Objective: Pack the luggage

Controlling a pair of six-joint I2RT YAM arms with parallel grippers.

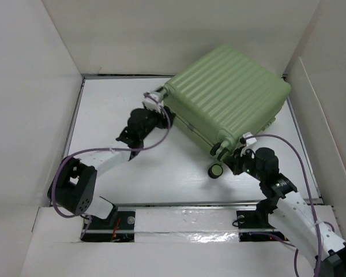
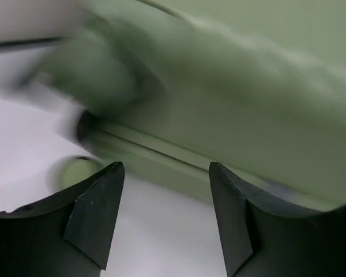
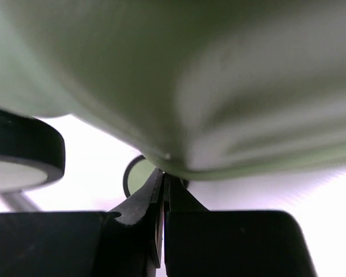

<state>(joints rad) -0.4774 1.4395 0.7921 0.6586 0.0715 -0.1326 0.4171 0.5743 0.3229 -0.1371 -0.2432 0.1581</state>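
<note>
Luggage: the large pale green hard-shell suitcase with a ribbed outer shell lies closed on the white worktop. It sits far and right of centre, turned at an angle, ribbed face up. Its near corner points toward my arm bases, and a small black wheel with a pale hub sits at that corner.

Left pincer: at the suitcase's left corner, well above the worktop. In the left wrist view the two black fingers stand partly apart with nothing between them. The green shell fills the view just beyond the tips, and I cannot tell whether they touch it. The frame is blurred. A round pale shape with a dark rim shows low on the left, likely a wheel, but I am not sure.

Right pincer: at the suitcase's near corner, beside the wheel. In the right wrist view the fingers are pressed together, and I can see nothing held between them. The tips sit right at the lower edge of the shell, which curves overhead. One black wheel is at the left of the view, and a second is partly hidden behind the fingertips.
</note>
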